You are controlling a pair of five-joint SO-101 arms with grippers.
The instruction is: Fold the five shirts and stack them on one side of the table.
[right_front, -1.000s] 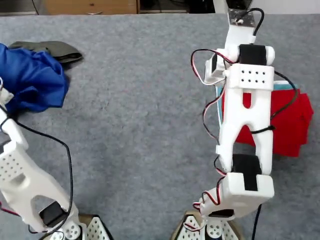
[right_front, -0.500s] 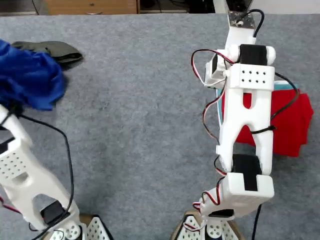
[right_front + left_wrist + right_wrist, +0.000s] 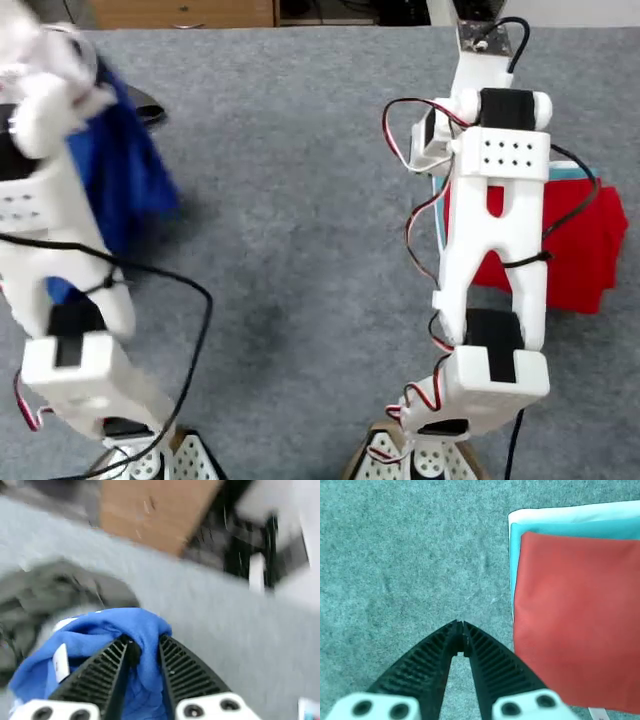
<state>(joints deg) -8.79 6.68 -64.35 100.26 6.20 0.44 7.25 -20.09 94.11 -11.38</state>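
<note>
My left gripper [image 3: 145, 647] is shut on a bunch of the blue shirt [image 3: 100, 645], held up off the grey table. From above, the blue shirt [image 3: 130, 180] hangs beside the raised left arm [image 3: 45, 200] at the far left. An olive shirt [image 3: 50, 590] lies crumpled on the table beyond it. My right gripper [image 3: 460, 630] is shut with nothing in it, well above the cloth surface beside a folded stack. The stack has a red shirt [image 3: 575, 620] on top, then a teal shirt [image 3: 570, 530] and a white one [image 3: 560, 515]. The right arm [image 3: 495, 230] covers part of the red shirt [image 3: 585, 250].
A grey cloth-covered table [image 3: 300, 200] spans the whole scene, with open room in the middle between the arms. A wooden cabinet [image 3: 180, 12] stands past the far edge. The olive shirt's edge [image 3: 150, 108] peeks out behind the blue one.
The left arm has swung up and towards the middle, lifting the blue shirt off the table so it hangs. The right arm and the stack have stayed put.
</note>
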